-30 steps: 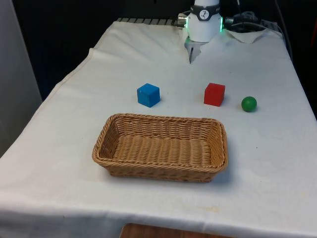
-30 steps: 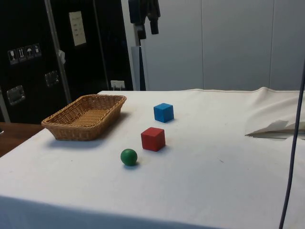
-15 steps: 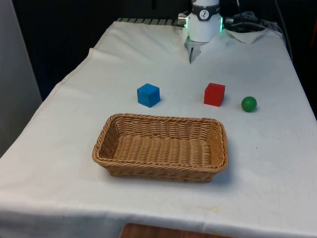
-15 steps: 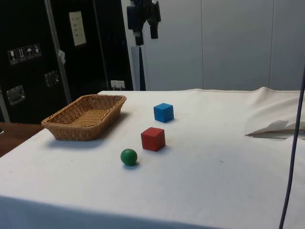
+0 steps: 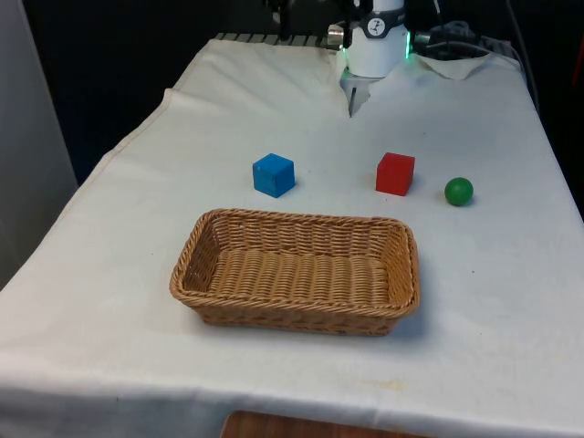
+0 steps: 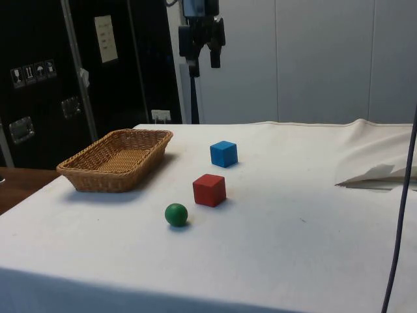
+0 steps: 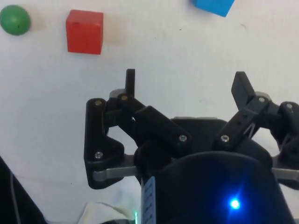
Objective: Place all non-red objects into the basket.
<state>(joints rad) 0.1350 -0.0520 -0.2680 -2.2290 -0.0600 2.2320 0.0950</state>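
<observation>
A blue cube [image 5: 274,174] [image 6: 223,154] [image 7: 213,6] rests on the white cloth behind the wicker basket [image 5: 297,271] [image 6: 116,158]. To the front view's right of it sit a red cube [image 5: 395,173] [image 6: 209,190] [image 7: 84,32] and a green ball [image 5: 459,191] [image 6: 176,214] [image 7: 15,19]. My gripper [image 6: 202,59] [image 7: 185,84] hangs high above the table, well apart from all three objects. Its fingers [image 7: 130,83] stand open with nothing between them. The basket holds nothing.
Crumpled cloth folds [image 6: 374,175] lie near the robot's end of the table. A dark cable [image 6: 401,195] hangs down the side view's right. The table's wooden edge [image 5: 274,425] shows at the near side.
The gripper has come down in the side view, its fingers now lower against the wall. The cubes, ball and basket have not moved.
</observation>
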